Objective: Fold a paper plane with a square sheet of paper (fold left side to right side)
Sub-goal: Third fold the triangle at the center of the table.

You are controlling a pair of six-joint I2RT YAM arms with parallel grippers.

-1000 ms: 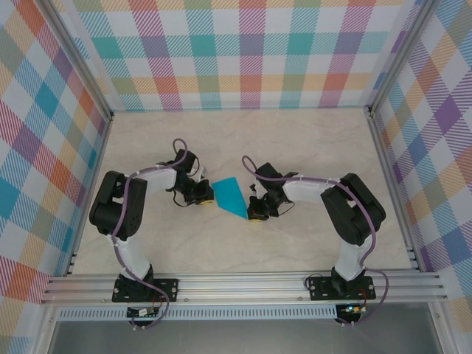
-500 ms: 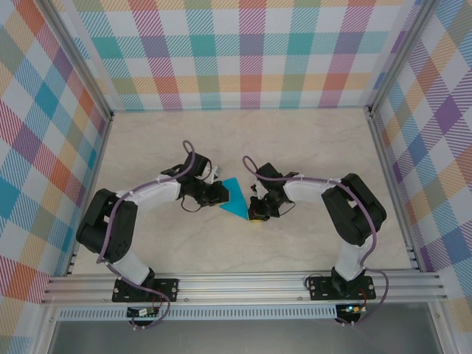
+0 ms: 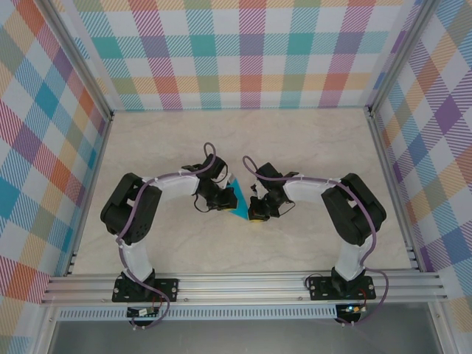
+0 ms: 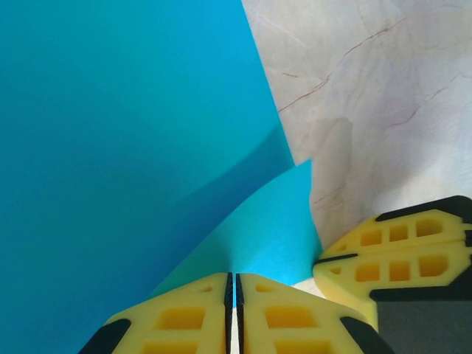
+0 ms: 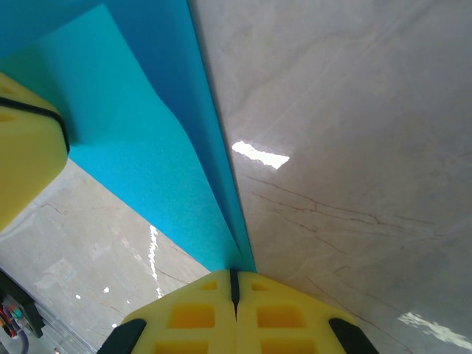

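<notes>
The teal-blue sheet of paper [image 3: 238,200] lies mid-table between the two arms, with its near edge folded back over the sheet. My left gripper [image 3: 226,198] is nearly shut on the folded near edge; in the left wrist view the paper [image 4: 133,147] bends up into the nearly closed left gripper [image 4: 234,279]. My right gripper [image 3: 255,213] is shut on the sheet's near pointed end. In the right wrist view the layered paper [image 5: 140,147] runs into the closed right gripper [image 5: 234,273]. The two grippers stand close together, with the right one's yellow fingers [image 4: 398,247] showing beside the left.
The pale marble tabletop [image 3: 310,140] is boxed in by checked walls [image 3: 243,51] on three sides. An aluminium rail [image 3: 243,284] with the arm bases runs along the near edge. Both arms bend inward toward the middle.
My left gripper has swung right toward the right gripper, sliding along the paper's fold and hiding more of it, so the teal area looks narrower. The right gripper has stayed put.
</notes>
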